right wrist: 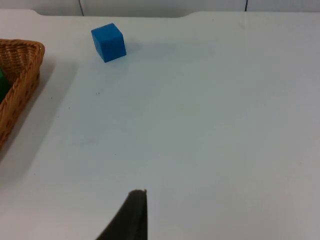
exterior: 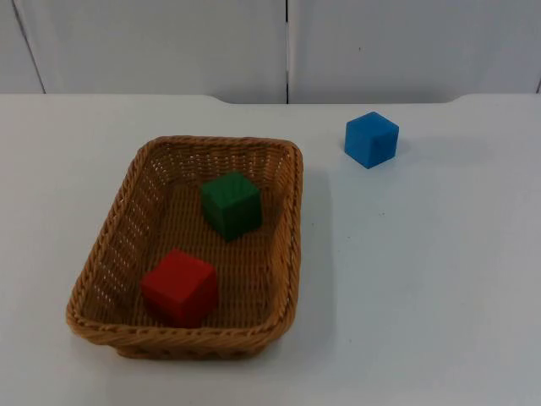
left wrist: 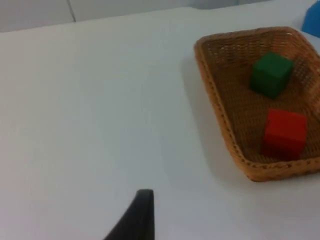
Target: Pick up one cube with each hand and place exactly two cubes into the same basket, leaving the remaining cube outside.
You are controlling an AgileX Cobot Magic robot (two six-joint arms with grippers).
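A woven brown basket [exterior: 293,211] sits left of centre on the white table. Inside it lie a green cube [exterior: 231,205] toward the back and a red cube [exterior: 179,286] toward the front. A blue cube [exterior: 371,139] rests on the table outside, to the basket's back right. In the left wrist view my left gripper [left wrist: 141,215] waits over bare table, well apart from the basket [left wrist: 215,95], the green cube [left wrist: 270,74] and the red cube [left wrist: 285,133]. My right gripper [right wrist: 132,215] waits far short of the blue cube [right wrist: 108,42].
The grey partition wall [exterior: 287,42] closes off the table's far edge. Bare white table [exterior: 423,279] stretches to the right of the basket and in front of the blue cube.
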